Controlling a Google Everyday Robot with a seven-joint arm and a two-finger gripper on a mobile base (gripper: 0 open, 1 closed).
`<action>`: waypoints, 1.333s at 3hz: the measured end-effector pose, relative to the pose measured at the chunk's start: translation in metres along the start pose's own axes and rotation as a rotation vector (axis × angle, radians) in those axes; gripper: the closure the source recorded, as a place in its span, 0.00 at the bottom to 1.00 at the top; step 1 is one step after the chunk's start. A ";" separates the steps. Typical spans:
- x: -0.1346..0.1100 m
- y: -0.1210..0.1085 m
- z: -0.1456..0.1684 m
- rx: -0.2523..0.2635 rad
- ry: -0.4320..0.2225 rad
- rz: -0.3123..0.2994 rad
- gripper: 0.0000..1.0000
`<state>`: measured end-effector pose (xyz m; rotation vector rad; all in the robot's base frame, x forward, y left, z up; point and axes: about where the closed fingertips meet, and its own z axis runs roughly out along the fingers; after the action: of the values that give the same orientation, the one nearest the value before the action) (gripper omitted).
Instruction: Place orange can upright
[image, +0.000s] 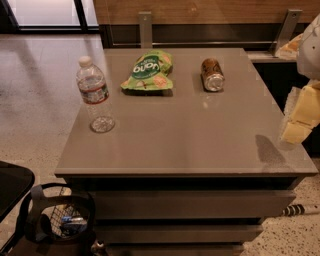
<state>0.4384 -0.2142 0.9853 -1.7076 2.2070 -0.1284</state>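
Note:
The orange can (212, 74) lies on its side at the back right of the grey table (190, 140), its silver end facing the camera. My gripper (301, 116) is at the right edge of the view, beyond the table's right side and well in front and to the right of the can. It is not touching anything on the table.
A clear water bottle (94, 95) stands upright at the table's left edge. A green snack bag (148, 71) lies flat at the back, left of the can. A dark basket (57, 220) sits on the floor at the lower left. A wall runs behind the table.

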 end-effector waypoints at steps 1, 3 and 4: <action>0.000 0.000 0.000 0.000 0.000 0.000 0.00; 0.007 -0.071 0.018 -0.040 -0.188 0.243 0.00; -0.001 -0.110 0.031 -0.031 -0.223 0.394 0.00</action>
<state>0.5504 -0.2383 0.9869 -1.2017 2.3289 0.1850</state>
